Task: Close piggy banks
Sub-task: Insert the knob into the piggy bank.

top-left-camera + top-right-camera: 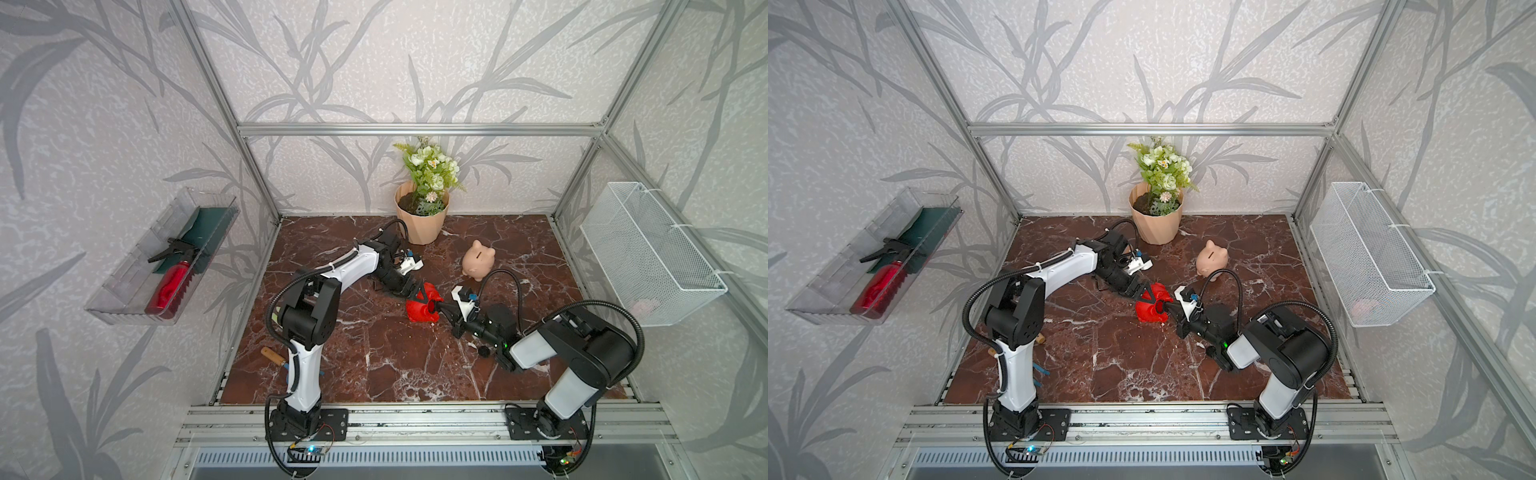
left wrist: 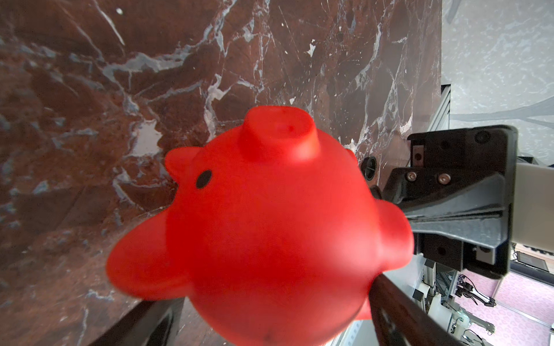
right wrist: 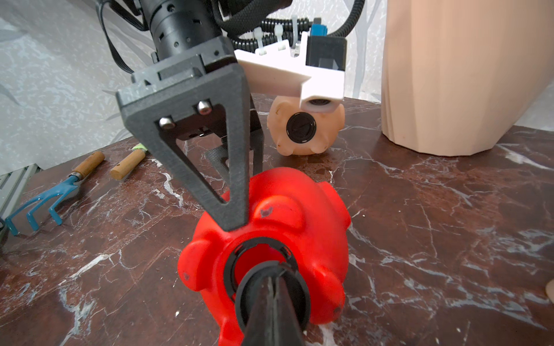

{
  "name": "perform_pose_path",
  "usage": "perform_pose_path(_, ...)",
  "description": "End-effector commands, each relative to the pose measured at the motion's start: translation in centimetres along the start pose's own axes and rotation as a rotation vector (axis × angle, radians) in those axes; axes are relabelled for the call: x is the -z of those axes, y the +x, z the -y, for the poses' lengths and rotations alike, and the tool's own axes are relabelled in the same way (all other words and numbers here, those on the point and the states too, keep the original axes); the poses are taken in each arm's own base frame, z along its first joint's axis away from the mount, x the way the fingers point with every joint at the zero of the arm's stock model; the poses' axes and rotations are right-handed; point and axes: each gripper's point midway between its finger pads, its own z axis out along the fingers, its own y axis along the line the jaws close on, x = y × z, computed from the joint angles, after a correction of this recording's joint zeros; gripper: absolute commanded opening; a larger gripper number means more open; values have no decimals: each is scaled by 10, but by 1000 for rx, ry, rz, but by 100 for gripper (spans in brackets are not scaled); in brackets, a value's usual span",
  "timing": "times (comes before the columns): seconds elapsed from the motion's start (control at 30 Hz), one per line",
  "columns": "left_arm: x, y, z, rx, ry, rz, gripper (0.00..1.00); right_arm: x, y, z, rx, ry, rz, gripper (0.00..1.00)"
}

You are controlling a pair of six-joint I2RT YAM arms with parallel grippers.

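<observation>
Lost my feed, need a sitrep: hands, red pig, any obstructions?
Left hand gripping red piggy bank. Right hand shut on black plug, at belly hole, not seated. Nothing in the way.

I can read no writing, label, brand, number or sign in any of my views. The only candidate is a small dark mark on one foot of the red piggy bank (image 3: 299, 209), seen from my right wrist. It is too small and blurred for me to tell whether it is a letter, a figure or only a scuff.
</observation>
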Motion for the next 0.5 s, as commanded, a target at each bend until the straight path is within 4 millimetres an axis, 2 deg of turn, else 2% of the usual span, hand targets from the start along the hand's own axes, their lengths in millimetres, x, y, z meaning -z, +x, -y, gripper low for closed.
perform_pose_path(0.0,-13,18,-18,23,-37,-85,92,-1,-17,-2,79,-9,68,0)
perform_pose_path(0.1,-13,18,-18,26,-35,-88,92,-3,-21,-6,98,-31,78,0)
perform_pose_path(0.17,-13,17,-18,26,-30,-88,92,-6,-11,-5,96,-36,53,0)
perform_pose_path(0.47,-14,17,-17,24,-18,-98,92,-13,-8,-13,132,-98,46,0)
